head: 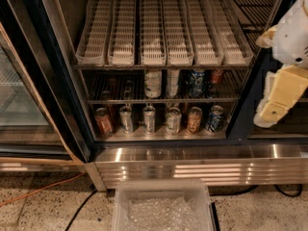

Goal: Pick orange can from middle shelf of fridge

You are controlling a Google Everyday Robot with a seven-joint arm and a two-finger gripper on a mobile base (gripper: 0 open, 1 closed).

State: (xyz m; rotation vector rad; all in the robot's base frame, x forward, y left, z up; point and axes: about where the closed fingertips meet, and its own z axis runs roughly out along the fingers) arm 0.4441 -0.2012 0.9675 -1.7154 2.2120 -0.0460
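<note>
The fridge [57, 129] stands open in front of me, with a dark frame and a ribbed steel base panel. The middle shelf [96, 86] is a dark wire rack holding several cans. At its right end a red-orange can is visible; I take it for the orange can. White and blue cans stand further left on the same shelf. My gripper [274, 105], cream and white, hangs at the right edge of the view, outside the fridge, to the right of the shelf and well apart from the can.
White slotted glide trays [154, 32] fill the level above. Several cans stand on the steel floor [159, 134] below, among them a reddish-brown one [103, 121] and an orange-tan one [194, 120]. A clear plastic bin [163, 206] sits on the ground. An orange cable [38, 189] lies at the left.
</note>
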